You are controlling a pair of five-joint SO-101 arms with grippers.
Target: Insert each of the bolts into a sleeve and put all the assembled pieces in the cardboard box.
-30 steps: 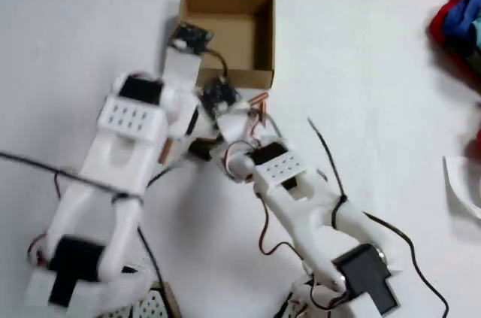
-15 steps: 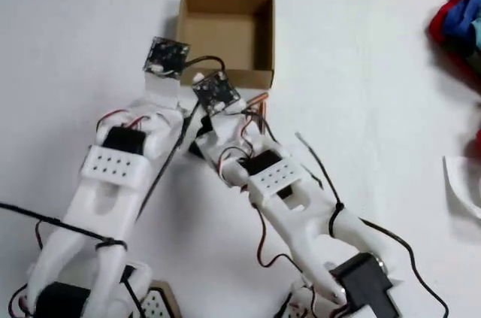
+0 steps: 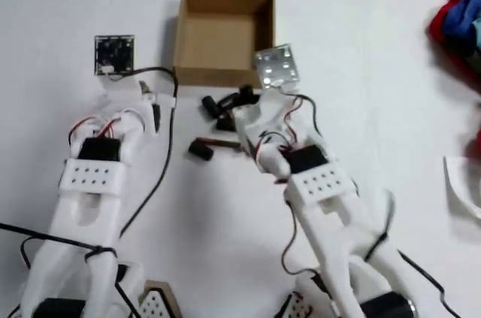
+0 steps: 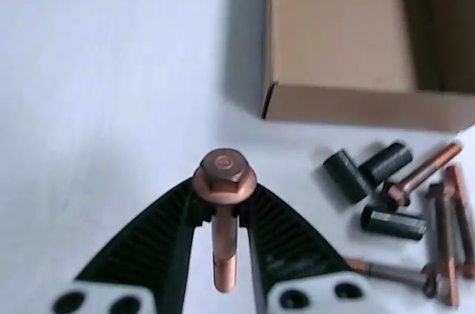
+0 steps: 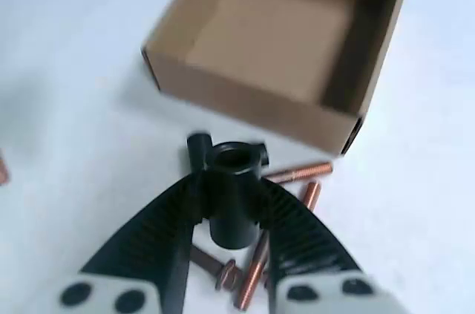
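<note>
My left gripper [image 4: 224, 199] is shut on a copper bolt [image 4: 224, 175], held head outward; in the high view it [image 3: 153, 110] sits left of the cardboard box [image 3: 224, 32]. My right gripper [image 5: 231, 188] is shut on a black sleeve [image 5: 231, 206], bore facing out, just in front of the open box [image 5: 274, 39]. In the high view the right gripper [image 3: 243, 100] is near the box's front wall. Loose black sleeves [image 4: 345, 174] [image 3: 199, 150] and copper bolts [image 4: 423, 177] [image 5: 297, 172] lie on the white table between the arms. The box [image 4: 349, 39] looks empty.
A pile of coloured cloth [image 3: 458, 17] lies at the table's right edge, with a white curved object [image 3: 460, 186] below it. Cables trail from both arms across the table.
Both arms have swung apart: the left one drew back to the left of the box, the right one shifted right. The loose sleeves and bolts between them are now uncovered.
</note>
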